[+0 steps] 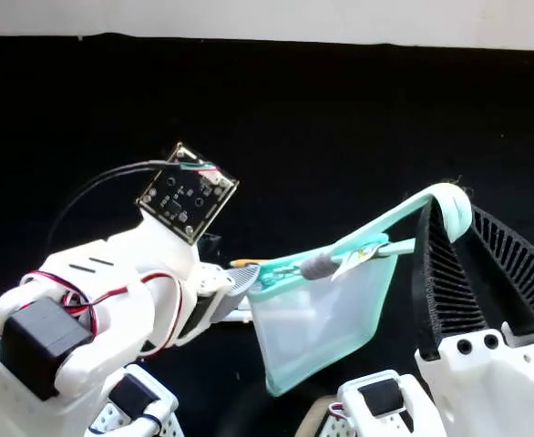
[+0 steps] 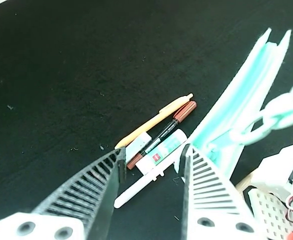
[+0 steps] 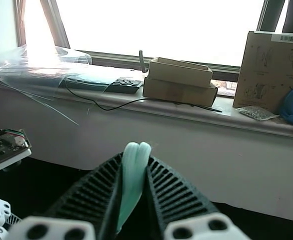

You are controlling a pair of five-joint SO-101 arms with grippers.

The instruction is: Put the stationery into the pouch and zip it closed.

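My right pincer [image 3: 135,172] is clenched on one end of the pouch [image 3: 135,155], whose teal rim sticks up between the fingers. My left pincer [image 2: 153,162] is released, jaws spread wide, one finger [image 2: 199,175] right by the pouch's other end; whether it touches I cannot quite tell. The pouch hangs between my two arms, above the black table [image 2: 61,75]. Beneath my left pincer the stationery [image 2: 159,145] lies on the table, outside the pouch: a white pen [image 2: 141,186], a white stick [image 2: 170,144], a brown marker [image 2: 180,115] and an orange pen [image 2: 159,118], close together.
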